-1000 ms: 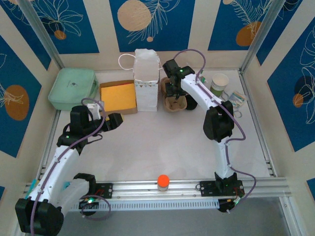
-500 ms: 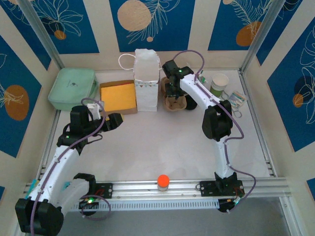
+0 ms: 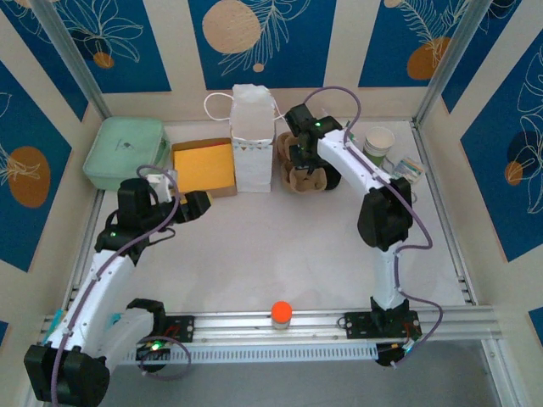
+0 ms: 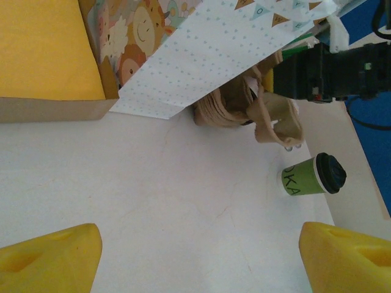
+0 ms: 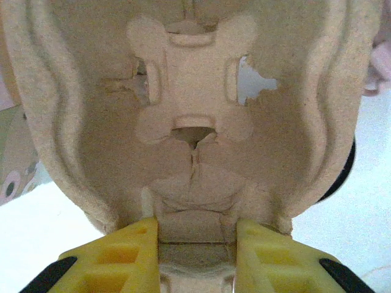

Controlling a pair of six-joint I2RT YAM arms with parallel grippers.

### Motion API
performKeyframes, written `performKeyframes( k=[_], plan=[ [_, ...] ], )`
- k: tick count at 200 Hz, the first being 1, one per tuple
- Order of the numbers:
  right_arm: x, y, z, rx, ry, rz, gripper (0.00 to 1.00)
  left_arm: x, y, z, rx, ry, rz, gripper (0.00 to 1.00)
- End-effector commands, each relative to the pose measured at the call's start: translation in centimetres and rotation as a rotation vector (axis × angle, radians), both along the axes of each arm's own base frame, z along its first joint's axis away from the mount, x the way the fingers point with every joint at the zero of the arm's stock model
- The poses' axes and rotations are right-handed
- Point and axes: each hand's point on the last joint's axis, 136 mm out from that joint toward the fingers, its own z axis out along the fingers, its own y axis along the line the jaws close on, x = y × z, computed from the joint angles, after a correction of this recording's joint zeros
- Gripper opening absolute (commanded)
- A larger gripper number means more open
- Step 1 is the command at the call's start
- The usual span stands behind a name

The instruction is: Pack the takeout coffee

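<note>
The takeout coffee [image 4: 314,175], green-sided with a black lid, stands on the white table right of a brown pulp cup carrier [image 4: 275,119]. My right gripper [image 5: 197,244] is shut on the carrier's [image 5: 195,116] edge and holds it tilted beside the white paper bag [image 3: 253,140]. From above, the right gripper [image 3: 299,157] sits over the carrier [image 3: 303,176]; the coffee's black lid shows partly just right of it. My left gripper [image 4: 198,256] hangs open over bare table, well short of the coffee, its yellow fingertips [image 4: 49,253] wide apart. From above, the left gripper [image 3: 202,203] is near the yellow box.
An open box with a yellow inside [image 3: 204,167] lies left of the bag, and a pale green lidded container [image 3: 125,151] is beyond it. A lidless green-and-white cup [image 3: 378,144] stands at the back right. An orange-capped item [image 3: 281,313] sits on the front rail.
The right gripper has shifted slightly right and tipped the carrier up. The left arm has moved a little.
</note>
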Motion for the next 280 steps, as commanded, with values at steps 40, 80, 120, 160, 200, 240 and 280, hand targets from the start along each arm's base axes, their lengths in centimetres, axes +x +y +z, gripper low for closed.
performKeyframes(
  k=[40, 80, 120, 160, 200, 240, 280],
  plan=[
    [-3.3, -0.4, 2.2, 0.047, -0.030, -0.011, 0.29, 0.5, 0.8, 4.1, 0.042, -0.089, 0.023, 0.84],
    [-5.8, -0.7, 3.0, 0.067, -0.035, -0.008, 0.29, 2.1, 1.4, 6.5, 0.091, -0.120, 0.052, 0.84],
    [-8.1, -1.4, 4.7, 0.099, -0.056, -0.013, 0.29, 4.8, 1.1, 9.3, 0.097, -0.167, 0.062, 0.83],
    [-9.9, -2.0, 6.5, 0.128, -0.083, -0.017, 0.28, 8.7, 0.4, 12.0, 0.189, -0.199, 0.053, 0.83],
    [-11.5, -2.5, 8.0, 0.154, -0.105, -0.014, 0.27, 14.3, -0.8, 14.7, 0.297, -0.235, 0.042, 0.83],
    [-12.6, -2.2, 9.2, 0.187, -0.117, 0.002, 0.27, 20.7, -3.4, 14.6, 0.393, -0.206, -0.007, 0.82],
    [-13.5, -2.3, 10.4, 0.213, -0.135, 0.015, 0.27, 26.1, -5.2, 13.0, 0.433, -0.189, -0.029, 0.83]
  ],
)
